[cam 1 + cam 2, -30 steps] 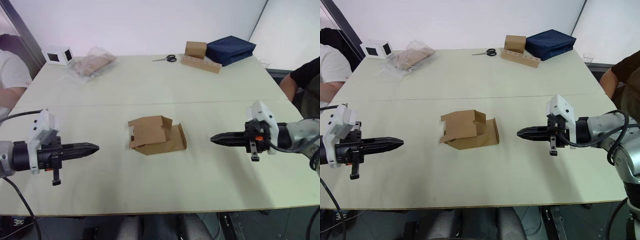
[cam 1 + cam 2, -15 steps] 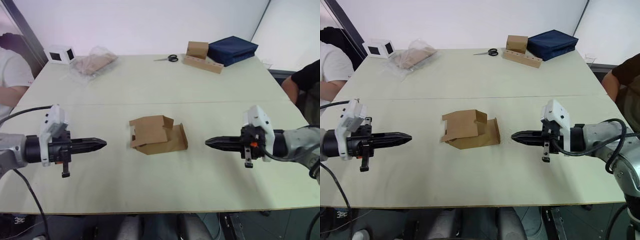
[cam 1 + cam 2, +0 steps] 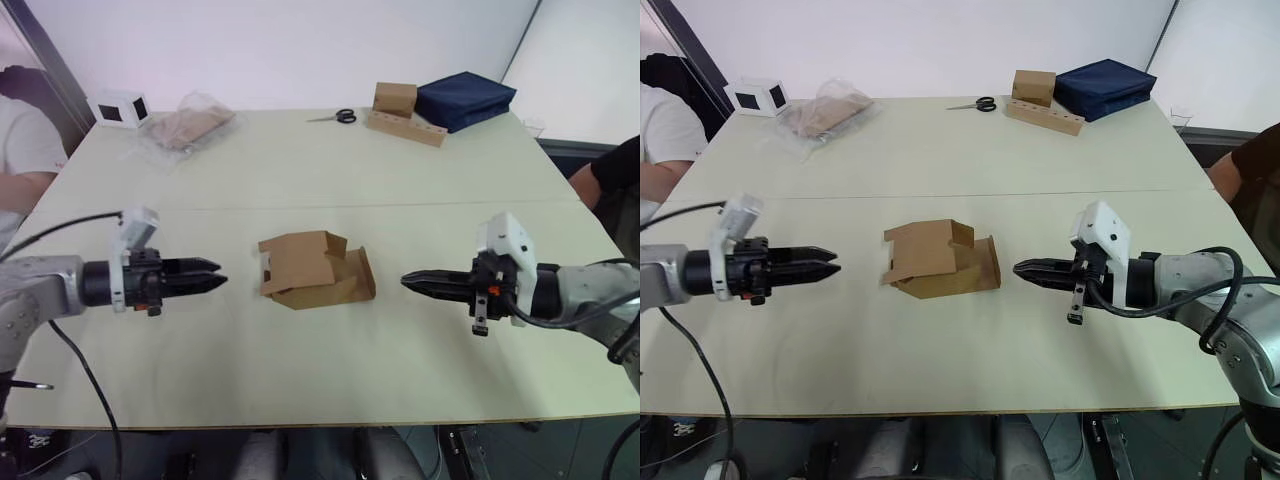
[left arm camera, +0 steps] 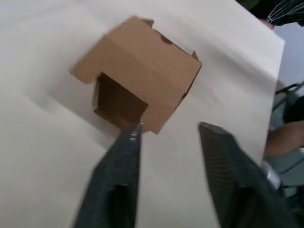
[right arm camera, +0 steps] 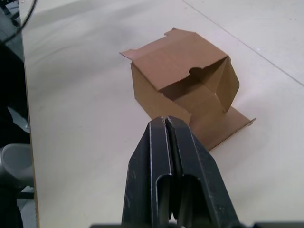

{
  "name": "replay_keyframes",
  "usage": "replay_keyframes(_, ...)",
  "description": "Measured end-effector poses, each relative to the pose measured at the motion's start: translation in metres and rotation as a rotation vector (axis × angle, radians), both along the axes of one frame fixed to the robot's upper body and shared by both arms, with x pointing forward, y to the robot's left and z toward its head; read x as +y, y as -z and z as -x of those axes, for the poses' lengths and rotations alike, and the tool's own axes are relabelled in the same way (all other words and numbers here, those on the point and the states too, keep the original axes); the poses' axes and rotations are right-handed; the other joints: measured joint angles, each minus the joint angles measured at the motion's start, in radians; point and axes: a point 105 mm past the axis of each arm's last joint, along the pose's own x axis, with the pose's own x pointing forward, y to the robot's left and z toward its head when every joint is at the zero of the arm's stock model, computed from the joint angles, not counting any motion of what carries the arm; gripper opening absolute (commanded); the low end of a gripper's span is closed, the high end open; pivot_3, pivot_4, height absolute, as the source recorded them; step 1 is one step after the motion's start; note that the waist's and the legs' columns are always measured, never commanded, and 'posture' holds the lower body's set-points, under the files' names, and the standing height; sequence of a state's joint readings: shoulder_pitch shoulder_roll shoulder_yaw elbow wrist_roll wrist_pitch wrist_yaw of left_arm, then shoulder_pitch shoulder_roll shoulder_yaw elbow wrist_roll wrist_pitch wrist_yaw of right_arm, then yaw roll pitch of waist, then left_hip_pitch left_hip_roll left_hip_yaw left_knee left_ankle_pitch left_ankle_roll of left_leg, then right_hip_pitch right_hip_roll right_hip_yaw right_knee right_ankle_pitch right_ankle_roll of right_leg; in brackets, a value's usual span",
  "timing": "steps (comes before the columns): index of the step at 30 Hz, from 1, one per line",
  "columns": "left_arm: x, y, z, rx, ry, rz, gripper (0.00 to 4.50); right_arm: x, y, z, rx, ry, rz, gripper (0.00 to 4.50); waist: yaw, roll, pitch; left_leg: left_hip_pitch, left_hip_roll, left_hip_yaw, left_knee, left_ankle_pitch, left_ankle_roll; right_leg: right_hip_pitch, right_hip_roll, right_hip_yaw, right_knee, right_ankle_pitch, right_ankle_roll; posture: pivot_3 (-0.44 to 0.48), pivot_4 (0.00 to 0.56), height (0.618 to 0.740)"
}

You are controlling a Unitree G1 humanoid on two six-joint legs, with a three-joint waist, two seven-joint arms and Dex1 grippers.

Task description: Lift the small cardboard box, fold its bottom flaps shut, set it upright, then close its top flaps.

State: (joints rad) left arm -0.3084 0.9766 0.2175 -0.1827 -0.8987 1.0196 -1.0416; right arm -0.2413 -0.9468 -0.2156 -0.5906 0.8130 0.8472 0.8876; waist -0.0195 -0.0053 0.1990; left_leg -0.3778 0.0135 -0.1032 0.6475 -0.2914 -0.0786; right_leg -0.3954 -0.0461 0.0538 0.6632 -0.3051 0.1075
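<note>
Both end effectors closed in, flanking small cardboard box [image 3: 315,270]

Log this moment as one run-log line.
small cardboard box: on table, flaps open | left gripper: open, apart | right gripper: shut, apart
</note>
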Motion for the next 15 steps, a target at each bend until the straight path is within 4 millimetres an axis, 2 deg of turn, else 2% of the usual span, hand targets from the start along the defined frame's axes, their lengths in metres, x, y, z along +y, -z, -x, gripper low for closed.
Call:
replay_keyframes(2,-0.004,0.007,-0.005,0.102,-0.010,0.107,3.86,0.003,0.000,0.002,-0.001,-0.012,-0.003,0.00,0.000,-0.001,0.000,-0.001,0.000,-0.001,0.000,0.000,0.000,0.000,0.000,-0.001,0.001,0.000,0.000,0.000,0.150,0.740)
replay_keyframes(4,-0.006,0.005,-0.012,0.159,-0.023,0.180,4.45,0.004,-0.001,0.003,-0.003,-0.015,-0.006,0.00,0.000,-0.001,0.000,-0.001,0.000,-0.002,0.001,0.000,0.000,0.000,0.000,-0.001,0.001,0.000,0.000,0.000,0.150,0.740)
replay_keyframes(6,-0.006,0.004,-0.020,0.214,-0.038,0.245,4.45,0.005,0.000,0.004,-0.006,-0.013,-0.006,0.00,0.000,-0.001,0.000,-0.001,0.000,-0.001,0.001,0.000,0.000,0.000,0.000,-0.001,0.001,0.000,0.000,0.000,0.150,0.740)
replay_keyframes(9,-0.008,0.013,-0.029,0.322,-0.060,0.333,4.45,0.007,0.000,0.004,-0.010,-0.011,-0.004,0.00,0.000,-0.001,0.000,-0.001,0.000,-0.002,0.001,0.000,0.000,0.000,0.000,-0.001,0.001,0.000,0.000,0.000,0.150,0.740)
replay_keyframes(15,-0.028,0.035,-0.040,0.483,-0.036,0.417,4.45,0.010,0.000,0.008,-0.008,-0.011,0.000,0.00,0.000,-0.001,0.000,-0.001,-0.001,-0.002,0.002,0.001,-0.001,0.000,0.000,-0.002,0.002,0.000,0.000,0.000,0.150,0.740)
